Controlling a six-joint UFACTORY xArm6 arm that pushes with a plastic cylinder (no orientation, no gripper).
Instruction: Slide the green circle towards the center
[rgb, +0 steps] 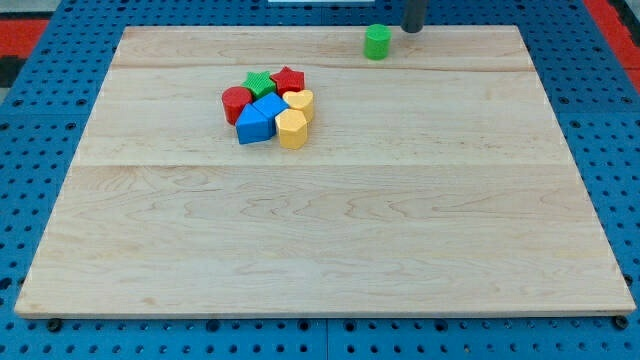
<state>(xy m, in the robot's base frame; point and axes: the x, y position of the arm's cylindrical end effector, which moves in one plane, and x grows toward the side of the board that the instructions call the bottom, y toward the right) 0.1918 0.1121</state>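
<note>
The green circle (377, 42) stands near the view's top edge of the wooden board, right of the middle. My tip (411, 29) is at the view's top, just right of and slightly behind the green circle, a small gap apart from it. A cluster of blocks lies left of the board's middle, toward the top: a green star (259, 82), a red star (288, 80), a red circle (236, 103), two blue blocks (260, 120), a yellow heart (301, 102) and a yellow hexagon (292, 129).
The wooden board (330, 240) lies on a blue perforated table (40, 180). Red areas show at the view's top corners (25, 25).
</note>
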